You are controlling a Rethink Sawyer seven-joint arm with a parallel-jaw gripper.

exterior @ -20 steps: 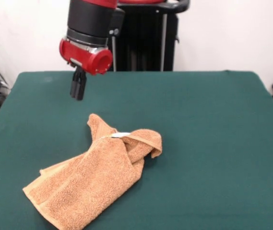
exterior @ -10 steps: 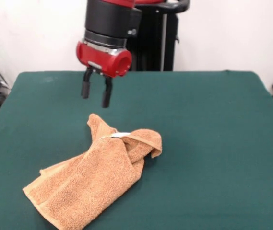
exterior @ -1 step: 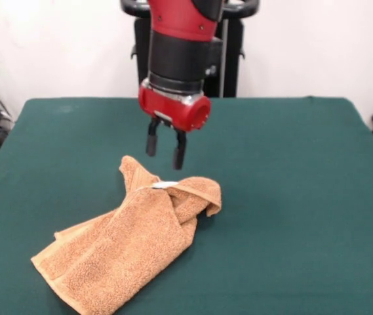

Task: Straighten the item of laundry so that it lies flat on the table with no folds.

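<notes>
While only the front view is on hand, it is showing one red and black arm (exterior @ -1 step: 183, 52) hanging its single gripper (exterior @ -1 step: 165, 149) just above the far folded edge of the one towel (exterior @ -1 step: 130, 239), its two black fingers (exterior @ -1 step: 179, 150) standing apart and gripping nothing. That orange-tan towel is lying rumpled toward the near left part of the green table (exterior @ -1 step: 291, 197), doubled over on itself, with a thick roll along its upper right side and one small white tag (exterior @ -1 step: 165, 185) showing at the crease beneath the gripper. By my reading, the step in hand is the approach to a first grasp, since the cloth is lying loose and untouched. What the next move is asking for, I judge, is a descent onto the top layer near the tag or the rolled edge, a pinch of that layer alone, and a pull outward across the bare felt to undo the fold.
</notes>
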